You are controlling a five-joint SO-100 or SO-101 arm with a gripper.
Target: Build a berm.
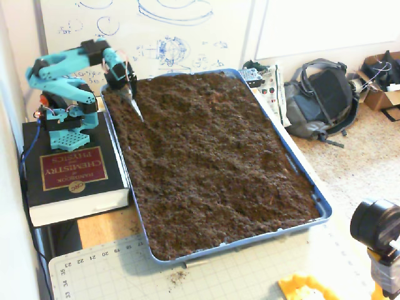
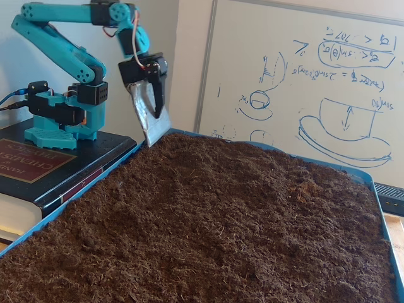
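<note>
My teal arm stands on a thick book at the tray's left side. Its gripper [image 1: 134,103] [image 2: 156,123] carries a flat metal blade [image 2: 149,117] on one finger, and the black finger [image 2: 160,88] lies against that blade. The gripper hangs blade-down just above the soil [image 1: 212,156] [image 2: 221,221] near the far left corner of the blue tray [image 1: 325,209] [image 2: 353,172], with nothing held. No berm shows in either fixed view; the dark brown soil fills the tray and lies roughly level, with small lumps.
The book [image 1: 72,175] [image 2: 31,164] borders the tray's left rim. A whiteboard [image 2: 328,82] stands behind the tray. A backpack [image 1: 319,100] lies on the floor at right. A cutting mat [image 1: 219,275] and a camera [image 1: 378,228] sit in front.
</note>
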